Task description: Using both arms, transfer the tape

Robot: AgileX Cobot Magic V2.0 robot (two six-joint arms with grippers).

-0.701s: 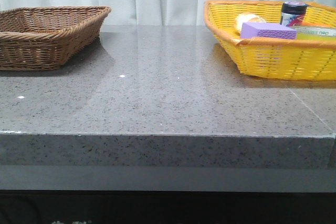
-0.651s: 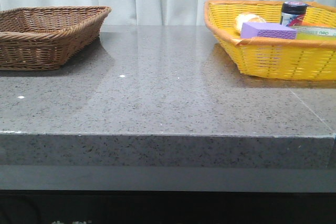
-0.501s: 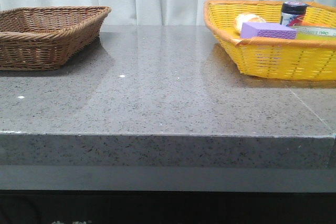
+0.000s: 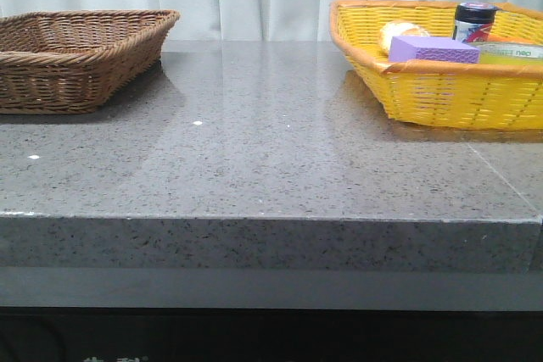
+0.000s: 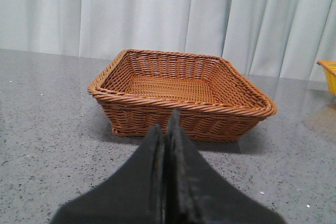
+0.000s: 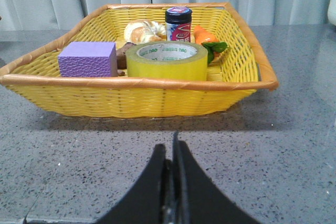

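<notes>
The tape (image 6: 167,60), a fat translucent yellow roll lying flat, sits in the yellow basket (image 6: 136,95) beside a purple sponge block (image 6: 87,59). In the front view only its top edge (image 4: 509,52) shows over the basket's rim at the far right. My right gripper (image 6: 170,148) is shut with nothing in it, low over the table short of the yellow basket. My left gripper (image 5: 167,127) is also shut and empty, in front of the brown wicker basket (image 5: 181,106). Neither arm shows in the front view.
The yellow basket (image 4: 441,91) also holds a dark jar (image 6: 178,24), a bun-like item (image 6: 143,31) and an orange item with green leaves (image 6: 207,40). The brown wicker basket (image 4: 76,61) stands at the back left. White curtains hang behind the grey stone table (image 4: 271,167).
</notes>
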